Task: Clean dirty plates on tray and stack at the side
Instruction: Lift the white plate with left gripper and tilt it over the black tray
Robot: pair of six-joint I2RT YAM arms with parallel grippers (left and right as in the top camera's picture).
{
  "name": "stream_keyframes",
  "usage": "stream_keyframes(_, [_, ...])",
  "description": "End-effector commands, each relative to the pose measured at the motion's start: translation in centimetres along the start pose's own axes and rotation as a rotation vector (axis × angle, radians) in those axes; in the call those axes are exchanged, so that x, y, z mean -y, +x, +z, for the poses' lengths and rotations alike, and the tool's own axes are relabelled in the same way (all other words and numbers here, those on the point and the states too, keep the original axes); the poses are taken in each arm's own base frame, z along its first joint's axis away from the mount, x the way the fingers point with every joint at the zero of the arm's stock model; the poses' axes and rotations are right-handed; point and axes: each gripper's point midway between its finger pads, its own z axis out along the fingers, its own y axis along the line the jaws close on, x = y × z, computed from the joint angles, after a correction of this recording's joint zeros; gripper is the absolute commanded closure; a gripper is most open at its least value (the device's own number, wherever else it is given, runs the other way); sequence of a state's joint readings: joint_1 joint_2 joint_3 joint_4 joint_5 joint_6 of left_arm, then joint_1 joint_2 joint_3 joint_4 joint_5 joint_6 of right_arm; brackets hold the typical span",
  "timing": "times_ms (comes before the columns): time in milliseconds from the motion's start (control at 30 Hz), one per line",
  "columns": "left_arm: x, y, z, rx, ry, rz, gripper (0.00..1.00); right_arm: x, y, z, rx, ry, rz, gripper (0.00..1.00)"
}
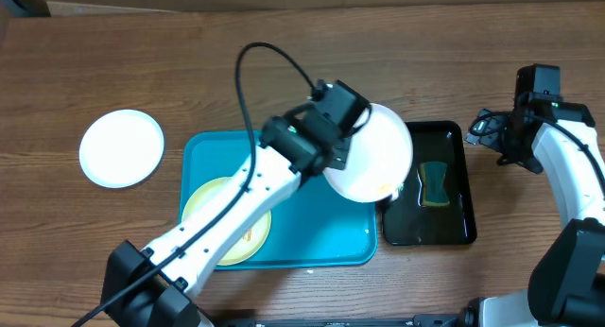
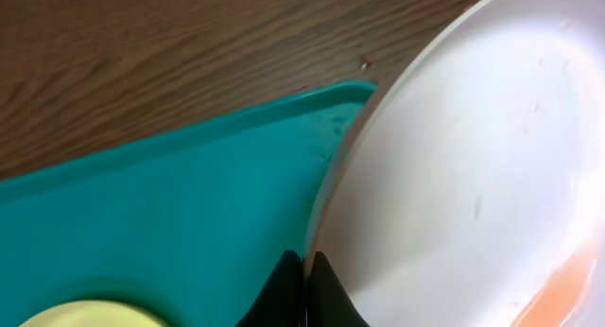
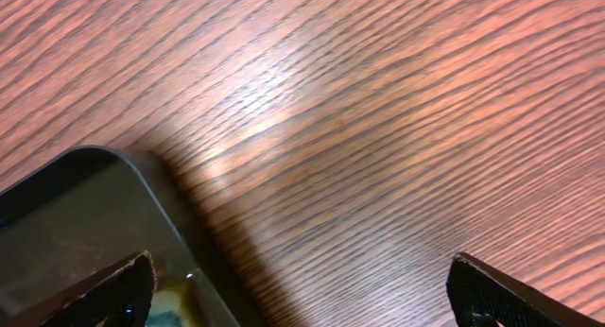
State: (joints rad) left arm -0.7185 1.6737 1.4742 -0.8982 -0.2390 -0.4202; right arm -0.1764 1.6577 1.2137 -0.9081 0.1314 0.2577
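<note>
My left gripper (image 1: 342, 149) is shut on the rim of a white plate (image 1: 373, 152) and holds it tilted above the right end of the turquoise tray (image 1: 321, 232), partly over the black tray. In the left wrist view the gripper (image 2: 304, 289) pinches the plate (image 2: 473, 176) at its edge, and an orange smear shows at the plate's lower right. A pale yellow plate (image 1: 227, 223) lies in the tray's left half, partly under my left arm. Another white plate (image 1: 121, 147) lies on the table left of the tray. My right gripper (image 1: 492, 133) stands open and empty beside the black tray.
A glossy black tray (image 1: 402, 228) right of the turquoise tray holds liquid and a yellow-green sponge (image 1: 435, 183). In the right wrist view its corner (image 3: 76, 214) lies under the left finger (image 3: 104, 289); the rest is bare wood table (image 3: 378, 129).
</note>
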Motion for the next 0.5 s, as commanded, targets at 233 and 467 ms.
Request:
stream_keyframes(233, [1.7,-2.7,-3.4,0.223,-0.128,0.023,0.96,0.1,-1.4,-1.4,0.059,-0.002,0.011,0.0])
stream_keyframes(467, [4.5,-3.1,-6.5,0.396,-0.254,0.174,0.96,0.1,-1.4,-1.4,0.059,-0.002,0.011,0.0])
